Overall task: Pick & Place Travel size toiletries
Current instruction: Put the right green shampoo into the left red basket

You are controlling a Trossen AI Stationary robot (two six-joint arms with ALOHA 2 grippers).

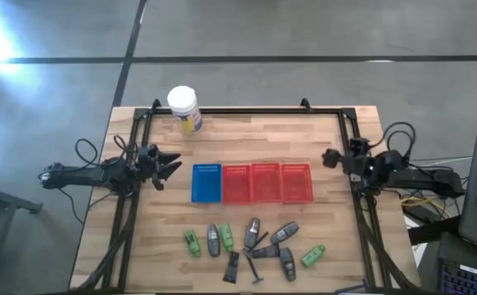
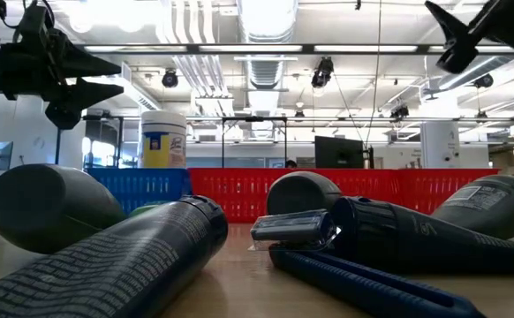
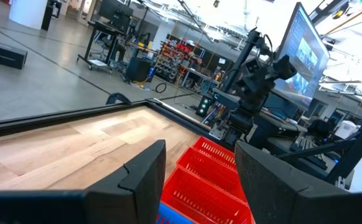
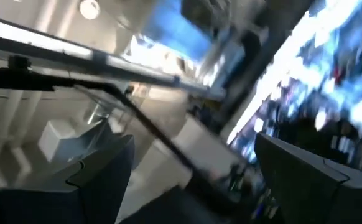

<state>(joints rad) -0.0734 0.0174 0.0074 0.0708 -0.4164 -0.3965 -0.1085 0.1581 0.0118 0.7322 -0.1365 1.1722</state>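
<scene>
Toiletries [image 1: 251,246] near table [image 1: 247,135] front edge. Left tool [image 1: 166,167] spread, left edge; right tool [image 1: 330,157] seemingly spread, right edge.

Right wrist view smeared throughout, little beyond the right hand [image 4: 190,180] made out. Low view crowded by grey tubes [image 2: 107,256], cut by the frame edges and masking parts of the baskets [image 2: 239,190]. Black stick pieces [image 1: 255,266] too small from above to identify.

A grey concrete floor [image 1: 304,33] crossed by dark seams is seen around the wooden table [image 1: 247,139]; ceiling ducts [image 2: 266,53] and strip lights [image 2: 266,11] are shown overhead.
</scene>
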